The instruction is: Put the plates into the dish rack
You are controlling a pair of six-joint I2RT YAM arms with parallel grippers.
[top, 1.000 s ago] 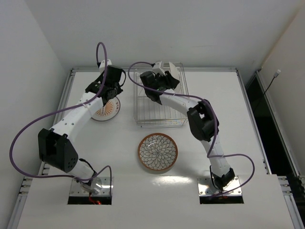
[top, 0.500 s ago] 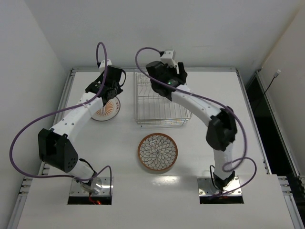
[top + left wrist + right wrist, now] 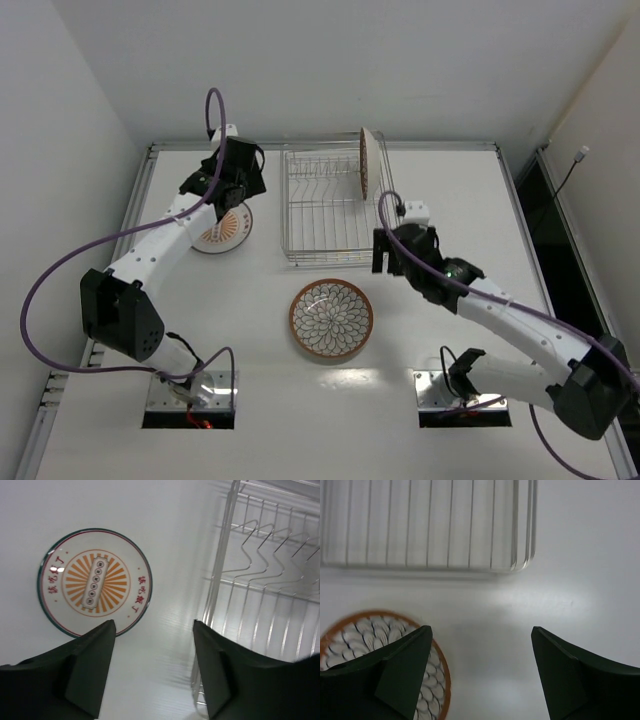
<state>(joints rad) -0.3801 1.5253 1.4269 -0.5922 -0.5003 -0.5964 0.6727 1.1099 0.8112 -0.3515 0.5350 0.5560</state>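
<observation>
The right arm (image 3: 500,305) had left a plate (image 3: 365,165) upright in the dish rack (image 3: 291,200), jaws wide and empty; the left jaws had parted, holding nothing.

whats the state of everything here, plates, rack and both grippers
dish rack: holds one plate, other slots unfilled
racked plate: standing on edge at the rack's far right
orange-striped plate: flat on the table, left of the rack
petal plate: flat on the table, in front of the rack
left gripper: open, empty
right gripper: open, empty
</observation>
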